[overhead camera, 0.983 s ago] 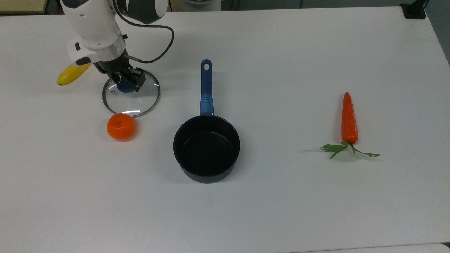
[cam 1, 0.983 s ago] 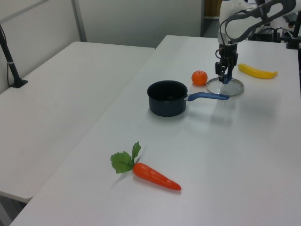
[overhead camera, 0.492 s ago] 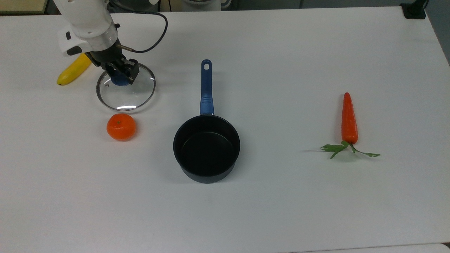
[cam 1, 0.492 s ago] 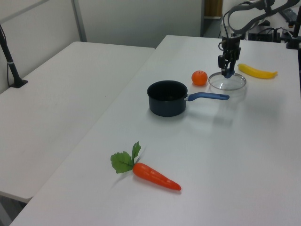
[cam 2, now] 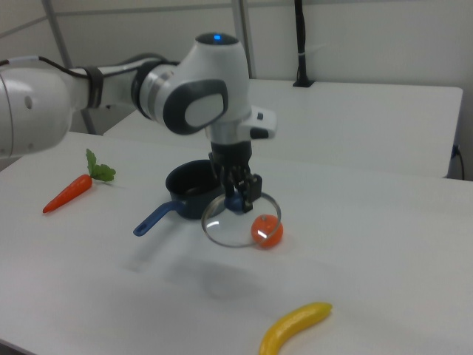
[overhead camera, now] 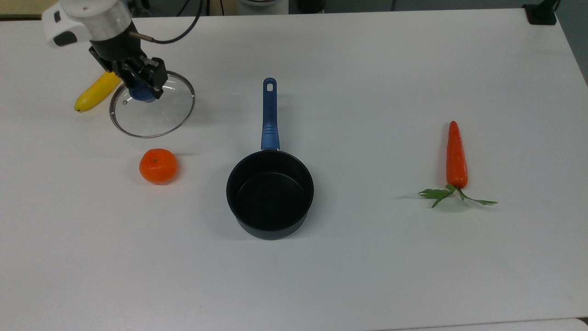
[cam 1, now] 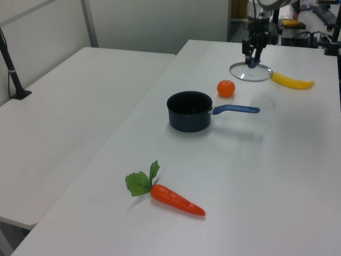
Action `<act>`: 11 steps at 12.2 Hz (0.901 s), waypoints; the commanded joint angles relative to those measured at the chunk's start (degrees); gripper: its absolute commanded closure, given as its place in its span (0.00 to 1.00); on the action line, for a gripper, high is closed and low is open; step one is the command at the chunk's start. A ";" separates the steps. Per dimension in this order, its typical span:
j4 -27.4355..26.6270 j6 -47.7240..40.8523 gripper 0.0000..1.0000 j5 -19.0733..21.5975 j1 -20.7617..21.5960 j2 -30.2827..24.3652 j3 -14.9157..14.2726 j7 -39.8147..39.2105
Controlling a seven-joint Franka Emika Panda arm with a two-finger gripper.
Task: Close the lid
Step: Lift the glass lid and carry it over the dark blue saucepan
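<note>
The round glass lid (overhead camera: 154, 112) (cam 1: 250, 73) (cam 2: 240, 222) with a metal rim hangs in the air, held by its blue knob. My gripper (overhead camera: 141, 85) (cam 1: 252, 53) (cam 2: 238, 194) is shut on that knob, at the top view's upper left. The black saucepan (overhead camera: 270, 194) (cam 1: 189, 110) (cam 2: 191, 185) with a blue handle stands uncovered on the white table, to the right of and below the lid in the top view. The lid is well apart from the pan.
An orange (overhead camera: 158, 166) (cam 1: 226, 88) (cam 2: 266, 230) lies below the lid in the top view. A banana (overhead camera: 95, 92) (cam 1: 291, 81) (cam 2: 295, 328) lies at the top view's far left. A carrot (overhead camera: 456, 158) (cam 1: 173, 198) (cam 2: 72, 188) lies at the top view's right.
The gripper has lifted the lid off the table by its knob; lid and gripper rose and shifted toward the top view's upper left.
</note>
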 commanded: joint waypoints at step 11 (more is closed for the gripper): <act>19.81 -6.59 0.57 2.65 14.93 12.90 0.29 33.68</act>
